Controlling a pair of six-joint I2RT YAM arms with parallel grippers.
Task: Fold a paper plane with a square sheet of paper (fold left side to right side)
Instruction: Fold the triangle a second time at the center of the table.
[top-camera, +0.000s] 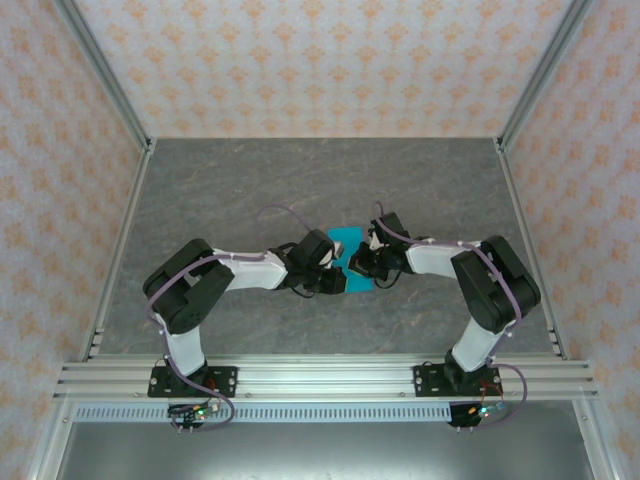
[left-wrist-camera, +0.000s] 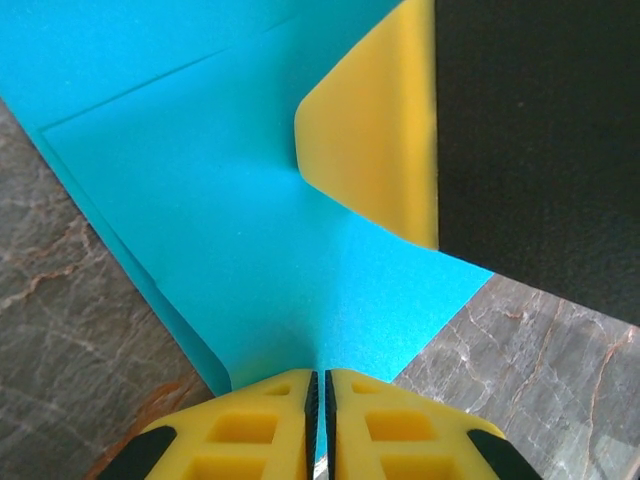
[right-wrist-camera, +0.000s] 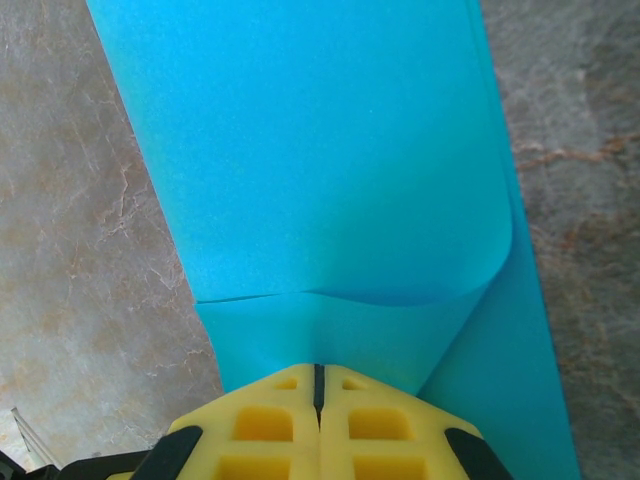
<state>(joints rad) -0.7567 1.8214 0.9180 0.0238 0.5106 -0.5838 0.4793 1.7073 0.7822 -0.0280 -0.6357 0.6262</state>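
Note:
The cyan-blue sheet of paper (top-camera: 349, 240) lies mid-table between my two grippers, partly covered by them. My left gripper (top-camera: 334, 281) is slightly open at the paper's near corner (left-wrist-camera: 300, 260), and cyan shows between its pads. Layered edges run across the paper at upper left in the left wrist view. My right gripper (top-camera: 358, 264) is shut at the edge of the paper (right-wrist-camera: 320, 150), where the top layer curls over in a soft roll. The right gripper's yellow finger (left-wrist-camera: 380, 130) rests against the paper in the left wrist view. Left gripper (left-wrist-camera: 320, 385); right gripper (right-wrist-camera: 318, 375).
Grey marbled table (top-camera: 220, 190) spreads all around the paper. Aluminium frame rails (top-camera: 320, 378) run along the near edge and both sides. Patterned walls enclose the back and the sides. The right arm's black body (left-wrist-camera: 540, 150) looms close to my left wrist.

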